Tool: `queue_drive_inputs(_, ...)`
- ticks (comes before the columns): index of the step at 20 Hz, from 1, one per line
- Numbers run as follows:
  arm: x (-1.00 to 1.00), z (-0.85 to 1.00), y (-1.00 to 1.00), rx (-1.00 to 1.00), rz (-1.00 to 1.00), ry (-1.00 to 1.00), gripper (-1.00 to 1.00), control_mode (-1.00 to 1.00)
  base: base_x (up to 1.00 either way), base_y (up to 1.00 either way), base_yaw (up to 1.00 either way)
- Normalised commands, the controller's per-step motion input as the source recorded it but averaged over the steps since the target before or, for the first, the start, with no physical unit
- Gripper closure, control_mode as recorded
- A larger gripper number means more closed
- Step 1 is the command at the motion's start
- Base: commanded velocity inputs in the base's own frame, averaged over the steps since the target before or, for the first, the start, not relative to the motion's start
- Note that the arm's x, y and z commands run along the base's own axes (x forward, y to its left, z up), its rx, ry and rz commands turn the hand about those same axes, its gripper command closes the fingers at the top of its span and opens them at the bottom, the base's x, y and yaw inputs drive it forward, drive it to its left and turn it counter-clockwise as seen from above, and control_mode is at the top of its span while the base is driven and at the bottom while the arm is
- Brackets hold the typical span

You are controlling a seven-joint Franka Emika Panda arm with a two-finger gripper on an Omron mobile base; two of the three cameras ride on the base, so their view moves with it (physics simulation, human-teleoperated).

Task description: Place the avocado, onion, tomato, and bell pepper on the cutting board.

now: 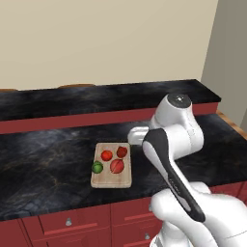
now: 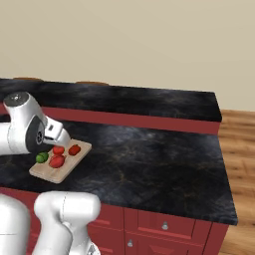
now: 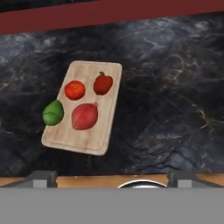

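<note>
Cutting board point(image 3: 89, 135) sits left of centre in the hand view on the dark worktop point(image 3: 175, 109). All four items rest on it: tomato point(image 3: 75, 90) upper left, bell pepper point(image 3: 103, 84) upper right, onion point(image 3: 85, 116) lower middle, avocado point(image 3: 53, 113) at the left edge, overhanging slightly. They are spaced apart, none touching. Fingers point(image 3: 43, 178) at the bottom edge are spread wide, holding nothing, high above the board. Task looks complete.
</note>
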Motion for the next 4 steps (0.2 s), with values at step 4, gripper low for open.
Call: queue_drive_inputs(4, -0.09, 0.72, -0.64, 0.03, -0.01, 0.0, -1.0, -1.0, 0.0, 0.0, 0.0)
